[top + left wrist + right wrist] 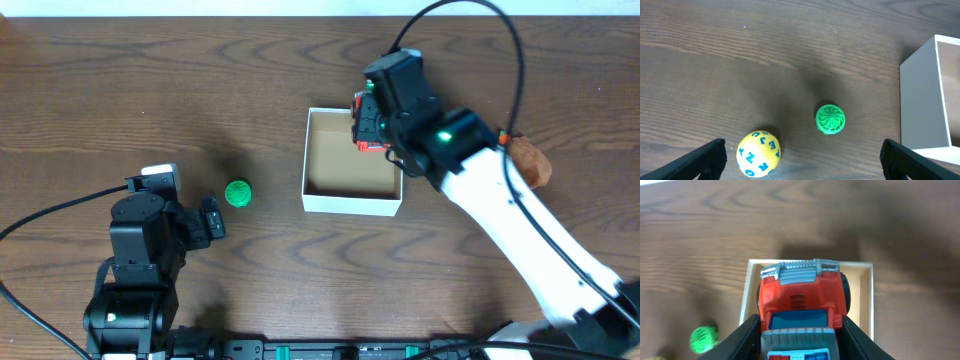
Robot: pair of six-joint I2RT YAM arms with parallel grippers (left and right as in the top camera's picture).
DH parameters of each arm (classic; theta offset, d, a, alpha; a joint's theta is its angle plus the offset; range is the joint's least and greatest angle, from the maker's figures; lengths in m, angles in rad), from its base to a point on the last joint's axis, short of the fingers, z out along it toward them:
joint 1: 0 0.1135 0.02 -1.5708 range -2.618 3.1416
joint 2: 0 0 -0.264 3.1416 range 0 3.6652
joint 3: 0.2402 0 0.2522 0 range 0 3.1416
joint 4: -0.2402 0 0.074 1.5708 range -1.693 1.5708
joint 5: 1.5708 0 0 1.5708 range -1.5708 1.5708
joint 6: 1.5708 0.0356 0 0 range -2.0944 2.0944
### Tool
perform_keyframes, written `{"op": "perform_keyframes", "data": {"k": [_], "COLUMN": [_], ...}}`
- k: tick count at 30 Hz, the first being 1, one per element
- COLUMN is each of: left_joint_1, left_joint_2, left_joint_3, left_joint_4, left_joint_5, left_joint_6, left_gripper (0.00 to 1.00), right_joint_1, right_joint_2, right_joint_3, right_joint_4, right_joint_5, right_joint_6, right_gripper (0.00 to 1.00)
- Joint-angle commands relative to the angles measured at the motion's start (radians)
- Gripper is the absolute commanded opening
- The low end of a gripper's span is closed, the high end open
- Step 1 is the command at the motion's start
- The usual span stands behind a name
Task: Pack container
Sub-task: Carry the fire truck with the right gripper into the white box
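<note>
Right now the right hand (801, 347) clamps a red toy truck (800, 297) between its fingers, over the far right corner of the container (350, 203), which sits on the desk (150, 80). Meanwhile the left hand (800, 167) is spread wide above the desk, near a green ball (830, 119) and a yellow lettered ball (758, 153).

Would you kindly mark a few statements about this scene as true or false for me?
1. The right tool grips a red toy truck over the container. True.
2. The green ball lies inside the container. False: it sits on the table, outside it.
3. The left tool is shut on the yellow lettered ball. False: it is open and holds nothing.
4. The container is lidless. True.
</note>
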Motion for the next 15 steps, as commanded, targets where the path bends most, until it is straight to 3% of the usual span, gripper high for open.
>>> {"op": "perform_keyframes", "data": {"k": [1,15], "left_joint_1": [0.004,0.004], "left_joint_2": [0.000,0.000], "left_joint_3": [0.019,0.019], "left_joint_4": [-0.003,-0.003], "left_joint_5": [0.007,0.007], "left_joint_6": [-0.008,-0.008], "left_gripper": [0.98,0.98], "right_joint_1": [0.007,-0.045], "right_joint_2": [0.077,0.328], "right_joint_3": [0.008,0.008], "right_joint_4": [-0.010,-0.007], "right_joint_5": [0.039,0.040], "right_joint_6": [0.120,0.179], "right_gripper": [0.01,0.01]}}
